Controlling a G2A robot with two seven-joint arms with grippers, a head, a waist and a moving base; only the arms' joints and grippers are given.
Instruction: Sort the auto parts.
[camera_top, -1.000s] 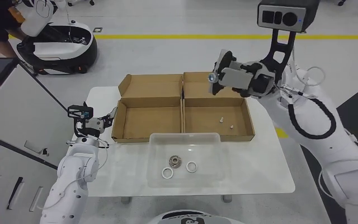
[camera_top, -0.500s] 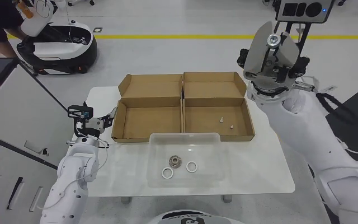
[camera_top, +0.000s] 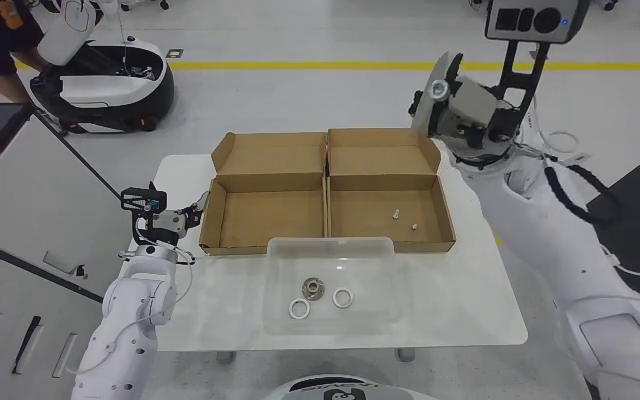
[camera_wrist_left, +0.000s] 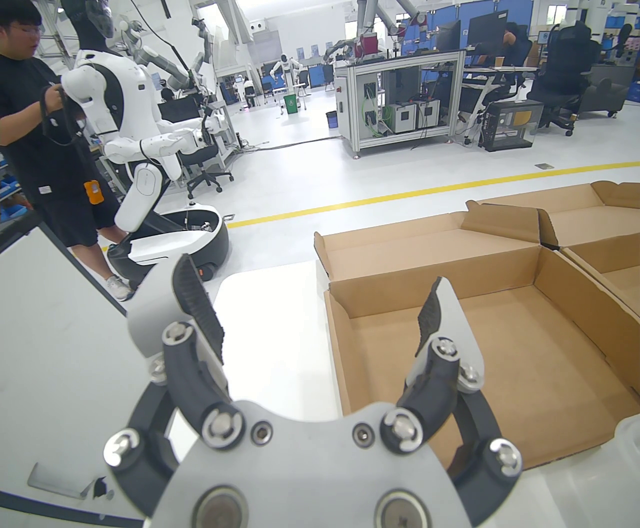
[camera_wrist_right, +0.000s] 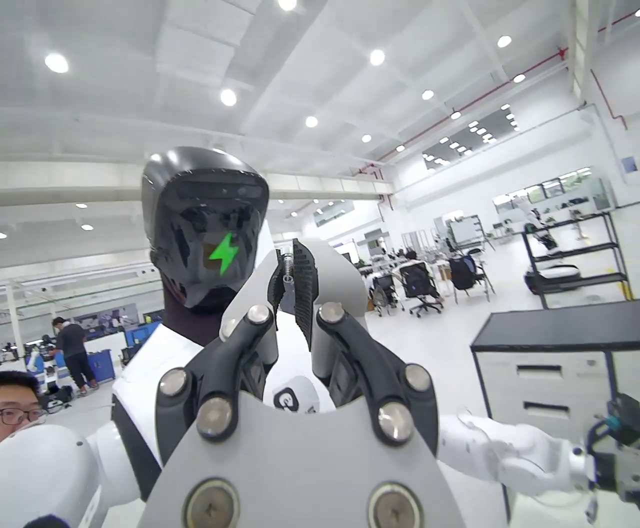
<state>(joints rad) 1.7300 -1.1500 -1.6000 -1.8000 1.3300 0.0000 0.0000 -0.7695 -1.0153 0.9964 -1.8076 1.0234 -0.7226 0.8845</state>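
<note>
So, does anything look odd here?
Yes. The right gripper is up in the air, aimed at the ceiling rather than the table, pinching a small coiled part. Otherwise nothing looks spilled or askew.

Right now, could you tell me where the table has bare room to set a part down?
The left cardboard box has a bare floor. The table is open right of the clear tray, and in a strip between the tray and the left pincer. Crowded: the tray's middle, with two rings and a metal part; two small parts lie in the right box.
</note>
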